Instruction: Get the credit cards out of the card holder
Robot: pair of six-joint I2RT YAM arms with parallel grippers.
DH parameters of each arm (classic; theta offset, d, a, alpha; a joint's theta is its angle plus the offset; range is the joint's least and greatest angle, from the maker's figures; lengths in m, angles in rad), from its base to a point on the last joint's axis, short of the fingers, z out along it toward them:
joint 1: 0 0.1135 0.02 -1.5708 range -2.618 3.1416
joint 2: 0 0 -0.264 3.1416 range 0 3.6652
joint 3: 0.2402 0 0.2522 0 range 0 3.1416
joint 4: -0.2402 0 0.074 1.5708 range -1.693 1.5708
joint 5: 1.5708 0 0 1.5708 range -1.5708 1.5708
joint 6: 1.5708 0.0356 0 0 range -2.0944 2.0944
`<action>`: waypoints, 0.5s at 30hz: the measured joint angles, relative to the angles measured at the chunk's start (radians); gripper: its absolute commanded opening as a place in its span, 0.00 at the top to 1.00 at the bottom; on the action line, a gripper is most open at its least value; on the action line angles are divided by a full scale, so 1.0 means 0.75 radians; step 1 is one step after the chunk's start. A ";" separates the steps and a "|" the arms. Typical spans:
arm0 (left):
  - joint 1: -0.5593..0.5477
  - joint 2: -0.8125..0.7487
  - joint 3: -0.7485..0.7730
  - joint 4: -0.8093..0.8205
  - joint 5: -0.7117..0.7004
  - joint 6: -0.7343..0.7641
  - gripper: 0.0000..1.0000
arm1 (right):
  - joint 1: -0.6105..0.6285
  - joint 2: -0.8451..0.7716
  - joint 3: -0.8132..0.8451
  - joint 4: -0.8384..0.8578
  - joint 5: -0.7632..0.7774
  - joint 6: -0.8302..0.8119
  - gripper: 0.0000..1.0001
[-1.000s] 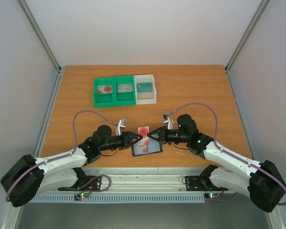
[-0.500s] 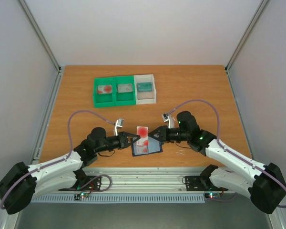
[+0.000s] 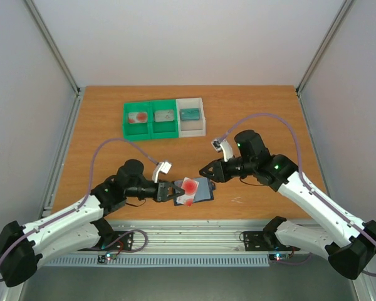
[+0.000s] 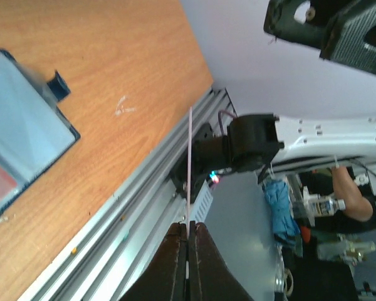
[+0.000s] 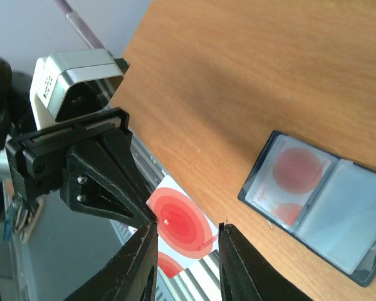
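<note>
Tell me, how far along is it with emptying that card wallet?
Done: one red-blotched white card lies in the green tray. In hand: the left gripper pinches another thin blotched card, clear of the flat black-edged wallet; the right gripper stands open. To do: red-blotched cards sit in the wallet's pocket.

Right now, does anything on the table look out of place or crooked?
Nothing looks spilled or damaged. The open wallet lies askew to the near edge of the table, and the left end effector holds one card tilted in the air.
</note>
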 measured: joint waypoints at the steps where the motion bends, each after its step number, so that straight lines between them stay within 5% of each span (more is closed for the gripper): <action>1: 0.000 0.001 0.000 -0.015 0.018 0.010 1.00 | 0.000 0.016 0.015 -0.026 -0.011 -0.026 0.72; 15: -0.001 -0.034 0.007 -0.034 0.211 0.056 1.00 | 0.000 0.126 0.036 -0.105 -0.329 -0.146 0.69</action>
